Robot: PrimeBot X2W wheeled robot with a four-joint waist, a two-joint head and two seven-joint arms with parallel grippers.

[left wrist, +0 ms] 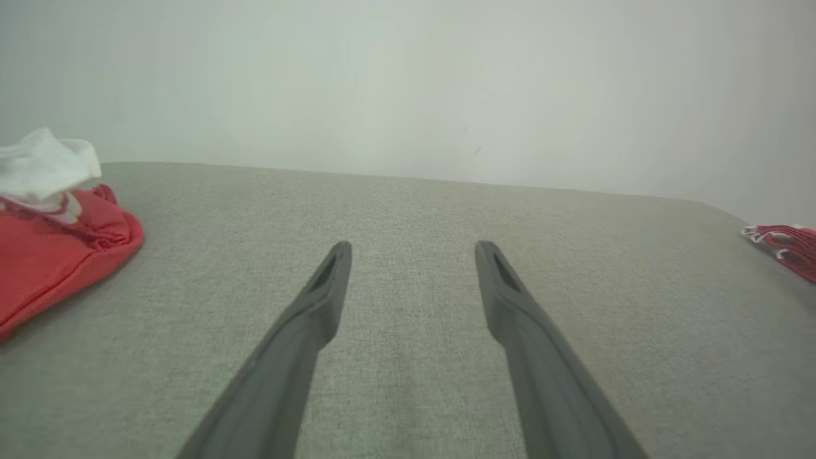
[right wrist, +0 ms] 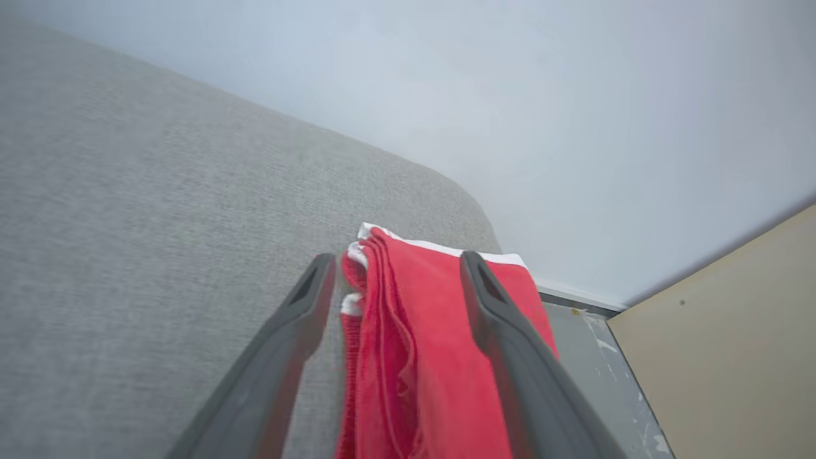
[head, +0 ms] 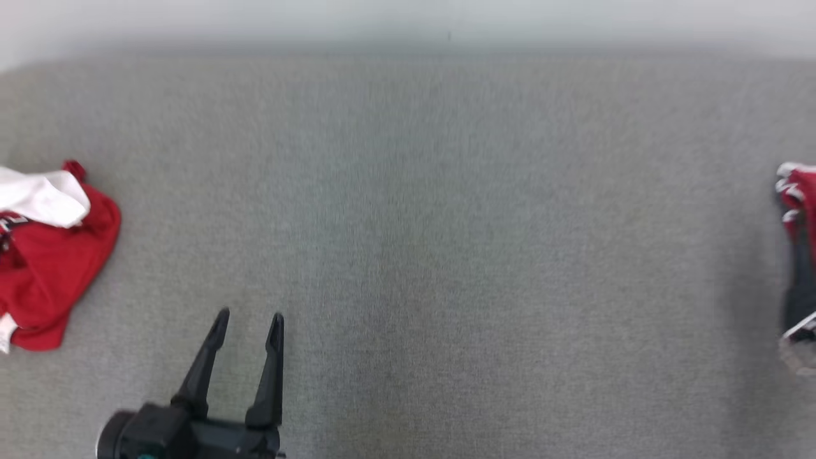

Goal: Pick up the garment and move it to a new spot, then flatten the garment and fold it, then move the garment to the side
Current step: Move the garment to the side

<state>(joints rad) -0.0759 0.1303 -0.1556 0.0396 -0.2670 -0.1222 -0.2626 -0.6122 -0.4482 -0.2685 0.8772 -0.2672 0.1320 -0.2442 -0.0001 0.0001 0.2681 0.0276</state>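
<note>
The left gripper (head: 248, 315) hovers over the grey woven fabric surface (head: 446, 223), its two dark fingers spread wide and holding nothing. The crumpled red-and-white garment (head: 51, 274) lies at its ten o'clock, well apart, by the surface's left edge. The right gripper (right wrist: 396, 257) is likewise spread and grasps nothing. The folded red white-trimmed garment (right wrist: 433, 357) lies beneath its fingers, stretching toward twelve o'clock near the surface's right corner.

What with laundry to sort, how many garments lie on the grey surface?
2: a crumpled red-and-white garment at the left edge, a folded red garment at the right edge; more may lie off-frame.
</note>
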